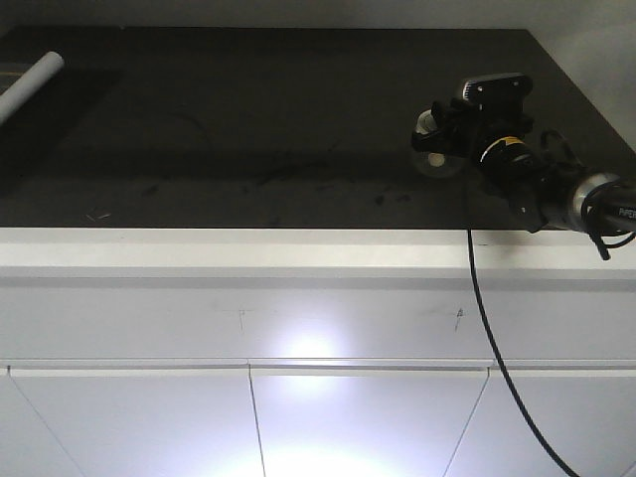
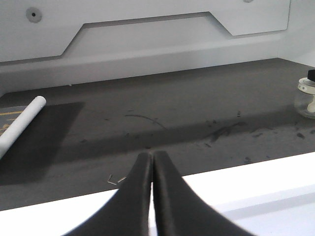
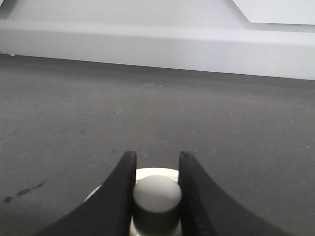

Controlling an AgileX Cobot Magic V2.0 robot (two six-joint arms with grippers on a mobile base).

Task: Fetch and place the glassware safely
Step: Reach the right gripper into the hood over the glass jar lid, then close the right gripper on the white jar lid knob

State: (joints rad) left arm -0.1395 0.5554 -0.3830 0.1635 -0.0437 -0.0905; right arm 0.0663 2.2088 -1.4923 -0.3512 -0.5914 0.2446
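Right gripper point(image 3: 156, 157) clamped on lid knob point(image 3: 156, 196) of glass jar point(image 1: 434, 159), back from white counter edge point(image 1: 248, 248); left gripper point(image 2: 151, 155) fingers together, empty; open surface point(image 1: 248, 129) leftward to white tube point(image 1: 30, 84).

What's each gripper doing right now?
Left gripper: closed, empty.
Right gripper: closed on the lid knob of the jar.

Dim overall, glare on cabinet front point(image 1: 308, 348)
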